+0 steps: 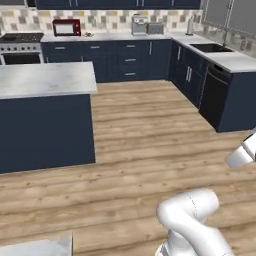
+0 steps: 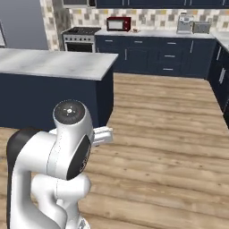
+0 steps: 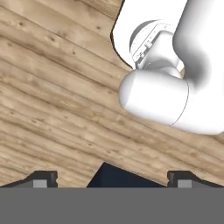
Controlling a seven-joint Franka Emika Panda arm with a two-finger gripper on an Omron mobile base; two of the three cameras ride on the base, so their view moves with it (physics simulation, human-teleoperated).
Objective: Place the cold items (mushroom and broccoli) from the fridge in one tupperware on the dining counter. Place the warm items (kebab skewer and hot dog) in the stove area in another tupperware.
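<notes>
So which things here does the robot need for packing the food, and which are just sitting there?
For the job:
- stove, warm food area
- counter, for the tupperware
- end effector, open, holding nothing

Just there:
- microwave
- sink
- toaster
- coffee machine

No tupperware can be seen.
</notes>
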